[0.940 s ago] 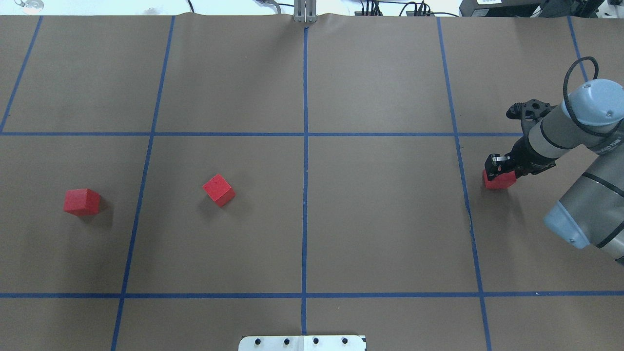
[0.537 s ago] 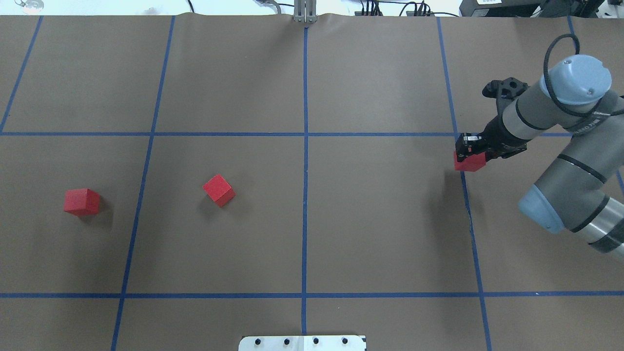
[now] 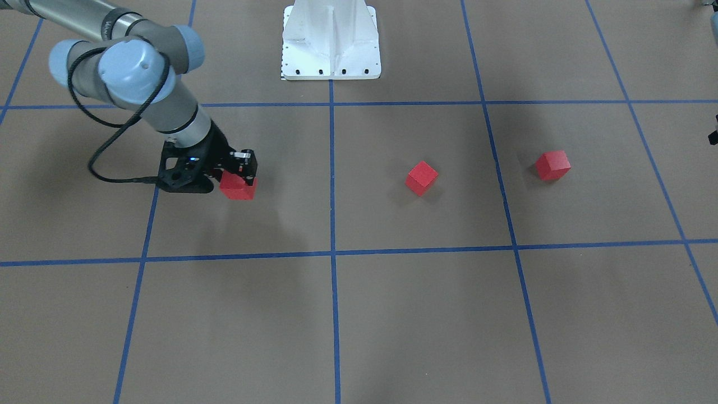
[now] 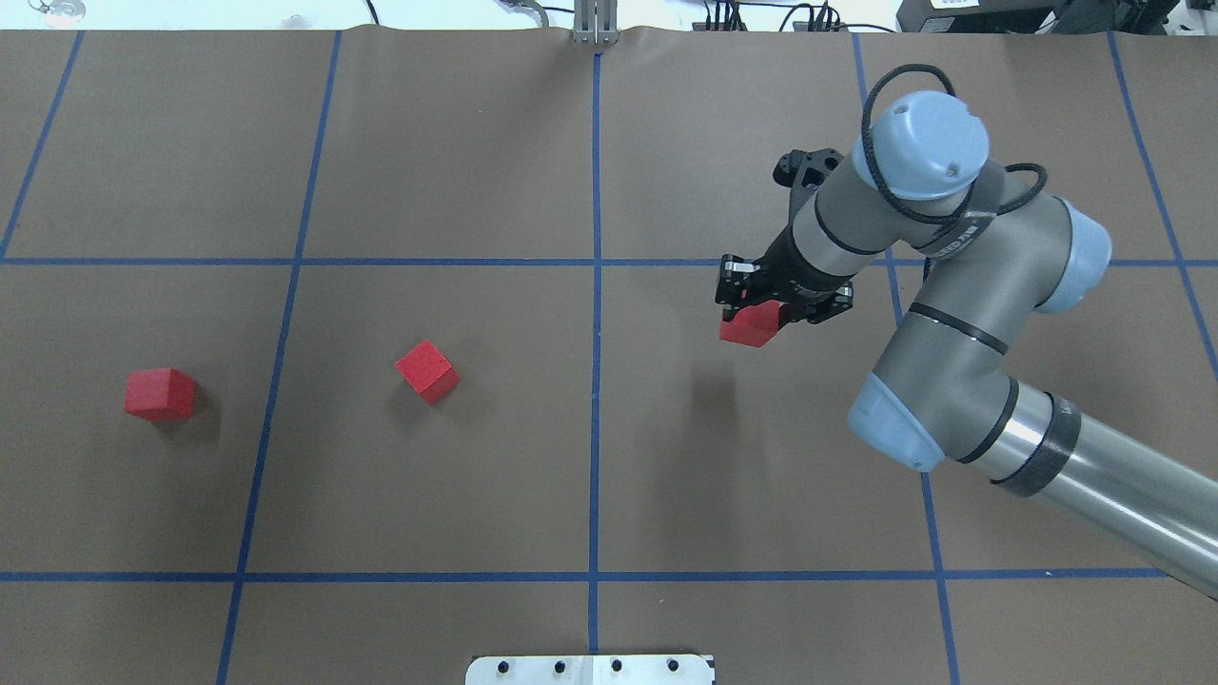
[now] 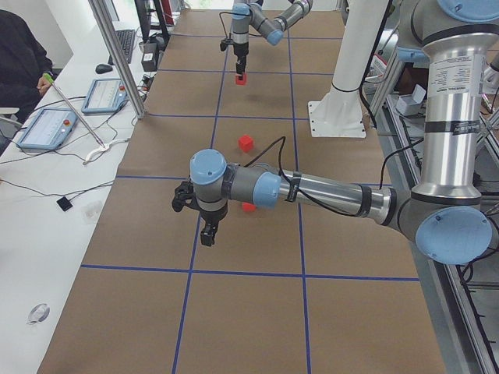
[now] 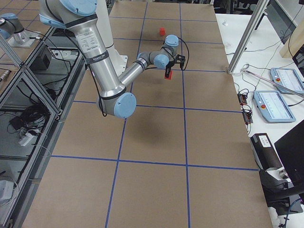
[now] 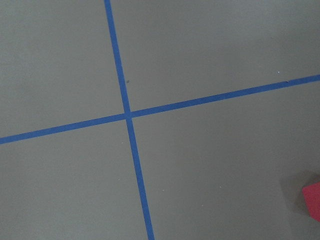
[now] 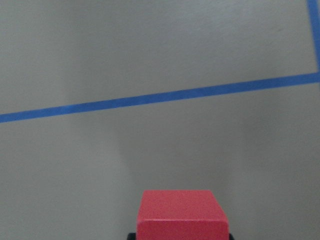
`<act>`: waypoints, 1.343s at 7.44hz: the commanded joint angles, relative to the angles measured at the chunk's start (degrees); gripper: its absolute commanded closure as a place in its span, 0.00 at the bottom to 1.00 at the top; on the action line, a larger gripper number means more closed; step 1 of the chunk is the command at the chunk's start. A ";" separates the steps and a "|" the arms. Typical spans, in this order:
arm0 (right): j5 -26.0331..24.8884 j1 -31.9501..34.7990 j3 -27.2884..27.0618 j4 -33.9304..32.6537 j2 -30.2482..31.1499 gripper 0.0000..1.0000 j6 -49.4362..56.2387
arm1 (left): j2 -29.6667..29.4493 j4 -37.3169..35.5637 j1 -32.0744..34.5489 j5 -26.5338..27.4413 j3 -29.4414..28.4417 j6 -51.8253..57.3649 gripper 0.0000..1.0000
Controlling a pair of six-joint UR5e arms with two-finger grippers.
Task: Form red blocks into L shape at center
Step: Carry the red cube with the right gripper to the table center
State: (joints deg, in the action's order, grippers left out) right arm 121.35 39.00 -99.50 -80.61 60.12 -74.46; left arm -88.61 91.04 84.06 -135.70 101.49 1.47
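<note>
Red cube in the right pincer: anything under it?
Only bare brown paper table and a soft shadow; the small matte red cube hangs clear of it in the right pincer, which covers its top.

Grey right arm (image 4: 952, 352), blue caps (image 4: 921, 143), black end effector (image 4: 756, 309)

held red block (image 4: 749, 330): small matte red cube, pinched by right gripper (image 4: 754, 306), lifted off the surface, right of center (image 4: 595, 419).
middle red block (image 4: 427, 371): same cube, resting flat, turned diagonal to grid, left of center.
far red block (image 4: 159, 394): same cube, resting flat, farthest left of center.
center: flat brown matte patch crossed by blue tape line.
</note>
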 commanded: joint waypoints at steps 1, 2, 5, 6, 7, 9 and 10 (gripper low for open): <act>-3.29 -6.36 0.45 -0.34 -4.30 1.00 -6.19 | -0.16 -0.07 -0.47 0.00 -0.50 -0.06 0.00; -5.40 -8.92 0.54 -2.69 -5.27 1.00 -7.61 | -0.16 -0.07 -0.91 0.09 -0.76 -0.07 0.00; -11.81 -14.46 2.80 -10.98 -10.98 1.00 -7.28 | -0.16 -0.07 -1.09 0.18 -0.77 -0.07 0.00; -12.19 -15.00 4.21 -10.98 -12.39 1.00 -6.93 | -0.16 0.02 -1.09 0.18 -0.68 -0.07 0.00; -12.28 -15.44 5.71 -10.98 -13.01 1.00 -6.75 | -0.08 0.02 -1.09 0.18 -0.59 -0.07 0.00; -12.28 -15.97 7.56 -10.80 -14.24 1.00 -6.75 | -0.08 0.02 -1.09 0.18 -0.33 -0.07 0.00; -12.28 -16.06 8.00 -10.02 -14.33 1.00 -6.40 | -0.08 0.02 -1.09 0.18 -0.33 -0.07 0.00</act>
State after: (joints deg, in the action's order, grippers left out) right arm 109.12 23.21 -92.46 -91.26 46.19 -81.14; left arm -88.69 91.05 82.97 -135.53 101.09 1.41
